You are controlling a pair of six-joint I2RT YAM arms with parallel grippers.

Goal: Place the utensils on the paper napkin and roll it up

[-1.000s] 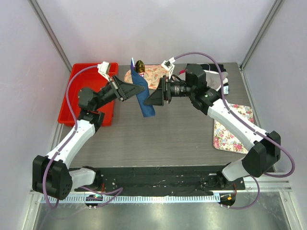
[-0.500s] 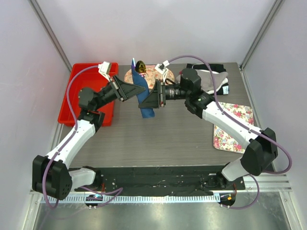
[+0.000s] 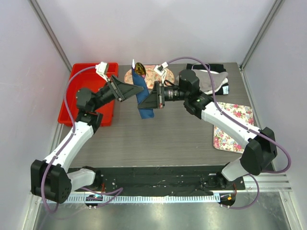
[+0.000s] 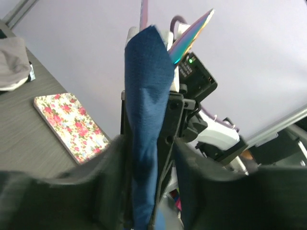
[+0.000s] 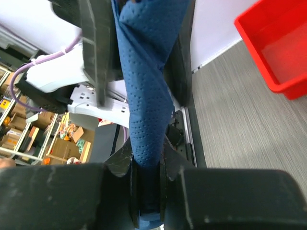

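Note:
The dark blue paper napkin is rolled into a tube and stands nearly upright in the air above the table's middle. Utensils stick out of its top: an iridescent rounded end and a thin pink handle. My right gripper comes in from the right and is shut on the roll's lower part, its jaws pressed against both sides. My left gripper is on the roll's left side. Its fingers straddle the napkin with a gap on one side, so it is open.
A red tray sits at the back left. A peach floral cloth lies behind the grippers and a black and grey cloth at the back right. A white floral mat lies on the right side of the table.
My right gripper shut on the roll. My left gripper, which held the roll before, has opened its jaws.

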